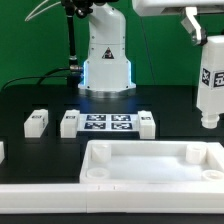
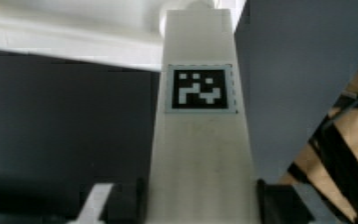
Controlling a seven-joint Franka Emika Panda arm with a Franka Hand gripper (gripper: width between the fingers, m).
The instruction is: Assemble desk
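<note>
The white tabletop (image 1: 150,165) with raised rim and corner sockets lies at the front of the black table. My gripper (image 1: 205,50) is at the exterior view's upper right, shut on a white square leg (image 1: 209,88) with a black-and-white tag. The leg hangs upright above the tabletop's near right corner, its lower end well above the rim. In the wrist view the leg (image 2: 201,130) fills the middle, tag facing the camera, with my fingers (image 2: 279,205) against its two sides. Three more legs (image 1: 37,121) (image 1: 69,123) (image 1: 146,124) lie on the table behind the tabletop.
The marker board (image 1: 108,123) lies flat between two of the loose legs. The robot base (image 1: 107,60) stands behind it. A white part (image 1: 2,151) shows at the exterior view's left edge. A green backdrop closes the back.
</note>
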